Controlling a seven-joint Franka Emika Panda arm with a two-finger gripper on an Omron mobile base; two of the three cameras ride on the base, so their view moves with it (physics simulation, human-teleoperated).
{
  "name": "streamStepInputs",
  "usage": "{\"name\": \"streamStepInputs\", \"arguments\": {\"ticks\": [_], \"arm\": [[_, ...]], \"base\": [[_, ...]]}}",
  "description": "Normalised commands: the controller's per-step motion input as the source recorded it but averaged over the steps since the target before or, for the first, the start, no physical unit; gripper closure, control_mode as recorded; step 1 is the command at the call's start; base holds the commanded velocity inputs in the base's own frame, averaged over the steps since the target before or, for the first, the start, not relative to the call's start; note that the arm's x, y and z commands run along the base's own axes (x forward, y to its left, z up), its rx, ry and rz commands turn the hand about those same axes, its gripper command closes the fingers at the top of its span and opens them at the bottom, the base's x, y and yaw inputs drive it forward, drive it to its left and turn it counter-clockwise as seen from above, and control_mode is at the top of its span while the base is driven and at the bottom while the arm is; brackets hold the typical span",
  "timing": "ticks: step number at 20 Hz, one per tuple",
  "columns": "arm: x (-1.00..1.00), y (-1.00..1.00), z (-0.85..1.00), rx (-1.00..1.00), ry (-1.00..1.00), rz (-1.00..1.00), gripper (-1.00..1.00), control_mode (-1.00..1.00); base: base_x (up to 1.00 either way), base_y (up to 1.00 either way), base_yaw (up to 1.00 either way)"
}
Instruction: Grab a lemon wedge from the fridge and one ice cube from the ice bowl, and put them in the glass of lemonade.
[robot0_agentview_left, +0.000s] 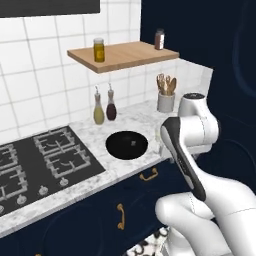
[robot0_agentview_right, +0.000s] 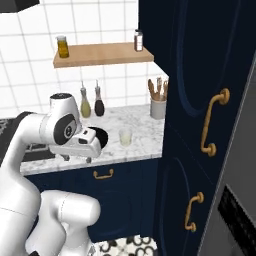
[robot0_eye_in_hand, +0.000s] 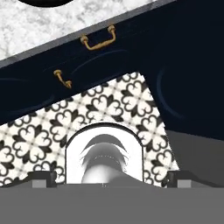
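Observation:
The ice bowl (robot0_agentview_left: 126, 145), wide and black, sits on the marble counter (robot0_agentview_left: 125, 120) beside the stove. In the right base view the ice bowl (robot0_agentview_right: 101, 134) is partly hidden behind my hand. The glass of lemonade (robot0_agentview_right: 125, 136) stands to its right on the counter. My gripper (robot0_agentview_right: 76, 158) hangs over the floor, short of the counter's front edge, pointing down, left of the glass. It is open, its fingertips (robot0_eye_in_hand: 41, 177) wide apart with nothing between them. A grey strip of the fridge (robot0_agentview_right: 239, 165) shows at the far right. The lemon wedge is out of view.
A tall navy cabinet (robot0_agentview_right: 200, 90) with gold handles stands between counter and fridge. Two spouted bottles (robot0_agentview_left: 104, 107) and a utensil holder (robot0_agentview_left: 165, 100) line the back wall under a wooden shelf (robot0_agentview_left: 125, 54). The stove (robot0_agentview_left: 35, 160) lies left. Below the hand are navy drawers (robot0_eye_in_hand: 96, 41) and patterned floor (robot0_eye_in_hand: 109, 105).

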Motion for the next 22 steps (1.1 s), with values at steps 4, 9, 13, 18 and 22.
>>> {"name": "streamStepInputs", "arguments": {"ticks": [4, 9, 13, 18, 22], "arm": [[0.00, 0.00, 0.00, 0.00, 0.00, 0.00, -1.00, 1.00], [0.00, 0.00, 0.00, 0.00, 0.00, 0.00, -1.00, 1.00], [0.00, 0.00, 0.00, 0.00, 0.00, 0.00, -1.00, 1.00], [0.00, 0.00, 0.00, 0.00, 0.00, 0.00, -1.00, 1.00], [0.00, 0.00, 0.00, 0.00, 0.00, 0.00, -1.00, 1.00]], "base": [[-0.43, 0.05, -0.69], [0.04, 0.11, -0.93], [0.03, 0.15, -1.00], [0.06, 0.12, -1.00], [0.02, -0.06, -0.81]]}}
